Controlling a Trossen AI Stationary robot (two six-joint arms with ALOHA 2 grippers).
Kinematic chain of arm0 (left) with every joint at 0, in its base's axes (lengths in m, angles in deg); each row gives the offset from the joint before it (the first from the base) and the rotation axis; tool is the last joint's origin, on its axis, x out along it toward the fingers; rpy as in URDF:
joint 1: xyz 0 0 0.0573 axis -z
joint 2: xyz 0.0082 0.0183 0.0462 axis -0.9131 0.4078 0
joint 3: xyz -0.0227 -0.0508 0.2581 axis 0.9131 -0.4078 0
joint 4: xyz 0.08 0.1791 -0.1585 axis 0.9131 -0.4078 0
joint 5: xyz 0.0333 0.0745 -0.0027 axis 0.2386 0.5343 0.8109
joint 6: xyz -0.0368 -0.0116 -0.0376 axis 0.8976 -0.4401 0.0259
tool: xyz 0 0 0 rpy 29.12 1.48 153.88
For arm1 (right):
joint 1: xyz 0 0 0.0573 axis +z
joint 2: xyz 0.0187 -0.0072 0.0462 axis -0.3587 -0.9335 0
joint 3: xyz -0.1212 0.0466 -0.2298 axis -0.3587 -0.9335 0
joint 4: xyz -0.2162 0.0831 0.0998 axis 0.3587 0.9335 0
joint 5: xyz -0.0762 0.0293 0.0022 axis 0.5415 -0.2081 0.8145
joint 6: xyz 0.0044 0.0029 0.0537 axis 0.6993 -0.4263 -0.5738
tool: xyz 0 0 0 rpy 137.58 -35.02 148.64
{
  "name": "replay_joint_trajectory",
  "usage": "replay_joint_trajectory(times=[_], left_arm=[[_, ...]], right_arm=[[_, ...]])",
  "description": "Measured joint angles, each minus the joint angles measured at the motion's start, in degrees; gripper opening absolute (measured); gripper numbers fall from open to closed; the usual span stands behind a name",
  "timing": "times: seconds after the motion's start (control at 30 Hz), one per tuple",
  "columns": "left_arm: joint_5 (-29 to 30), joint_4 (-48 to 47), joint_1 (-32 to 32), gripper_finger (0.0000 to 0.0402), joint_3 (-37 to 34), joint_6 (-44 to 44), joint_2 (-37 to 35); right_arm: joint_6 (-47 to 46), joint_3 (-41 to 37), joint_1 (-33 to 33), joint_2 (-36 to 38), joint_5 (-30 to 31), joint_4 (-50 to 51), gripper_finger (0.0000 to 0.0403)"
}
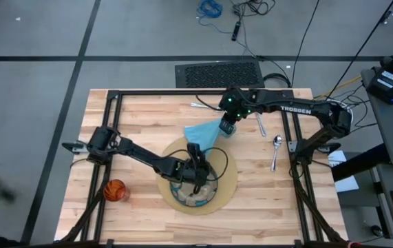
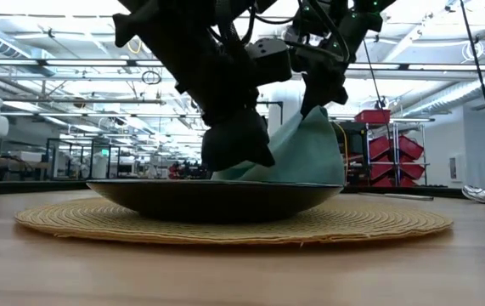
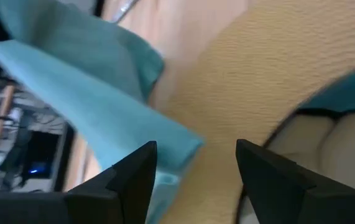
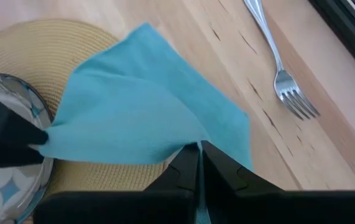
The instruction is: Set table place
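Right gripper (image 4: pixel 197 163) pinched shut on the napkin (image 4: pixel 146 106), which hung from its jaws over the mat (image 1: pixel 225 180). Left gripper (image 3: pixel 196 168) gaped empty above the plate (image 1: pixel 199 198) (napkin just beyond its fingertips). We feared the cloth snagging there.

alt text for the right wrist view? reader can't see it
The right gripper is shut on one edge of a light-blue napkin, which spreads across the wooden table and over part of a round tan mat. A patterned plate sits on the mat, and a silver fork lies apart on the bare wood.
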Motion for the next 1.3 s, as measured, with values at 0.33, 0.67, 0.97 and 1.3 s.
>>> replay_joint_trajectory(times=[0.33, 0.67, 0.97, 1.3], left_arm=[[1.19, 0.92, -1.57, 0.0206, 0.00, 0.46, 0.00], [-2.20, 2.72, -2.03, 0.0184, 0.00, 2.80, 0.00], [-2.24, 2.07, -2.81, 0.0009, 0.00, -0.12, 0.00], [5.99, -10.28, -6.95, 0.0000, -0.02, 0.01, -4.29]], right_arm=[[-0.72, 0.26, 0.00, 0.00, 0.00, 0.15, 0.0000], [-0.94, 0.26, 0.00, 0.00, 0.02, 0.13, 0.0000], [-0.94, 0.26, 0.01, 0.00, 0.02, -0.28, 0.0000], [1.36, 0.26, 0.55, 0.00, 0.32, -0.57, 0.0000]])
